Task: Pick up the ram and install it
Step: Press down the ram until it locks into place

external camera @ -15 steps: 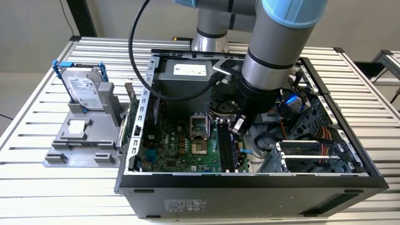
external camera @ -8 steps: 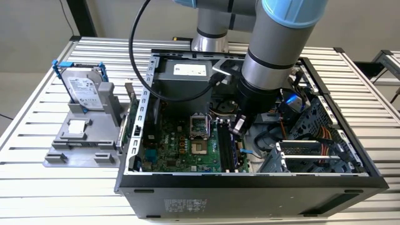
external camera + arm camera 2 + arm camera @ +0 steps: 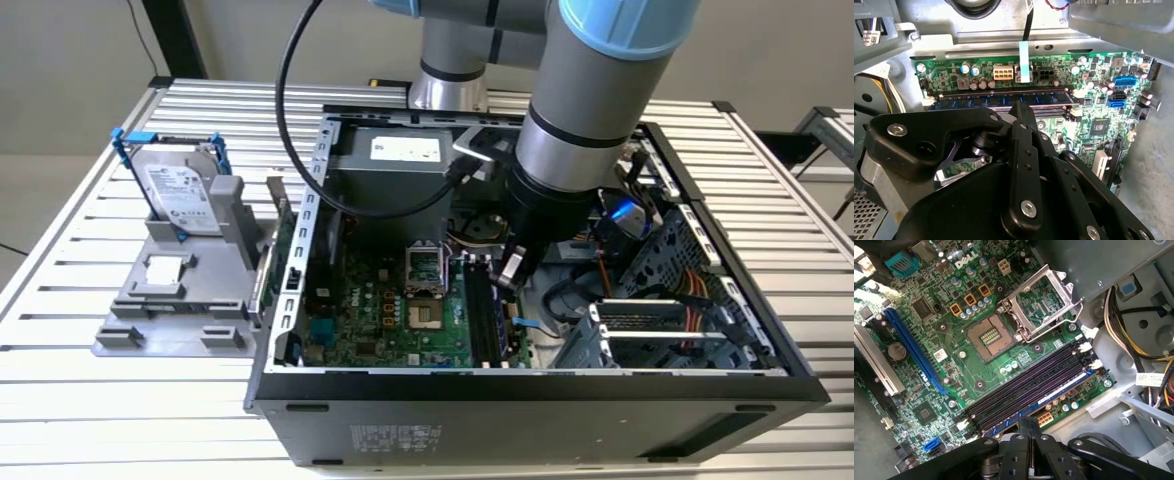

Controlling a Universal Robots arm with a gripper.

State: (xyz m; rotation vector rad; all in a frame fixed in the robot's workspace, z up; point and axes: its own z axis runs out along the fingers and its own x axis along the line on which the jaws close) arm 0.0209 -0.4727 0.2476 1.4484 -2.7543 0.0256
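Note:
The ram is a bluish stick lying in the outermost of the long black slots on the green motherboard; it is also seen in the second wrist view as a ram along the board's edge. My gripper reaches down into the open computer case over those slots. Its fingers are shut together, with nothing between them. The gripper sits right over the ram's top edge near mid-length, and the gripper looks the same from the other side. Contact cannot be told.
A silver hard drive in a blue frame stands on a grey holder at the exterior view's left, outside the case. Inside are the open CPU socket, the power supply and bundled cables beside the drive cage.

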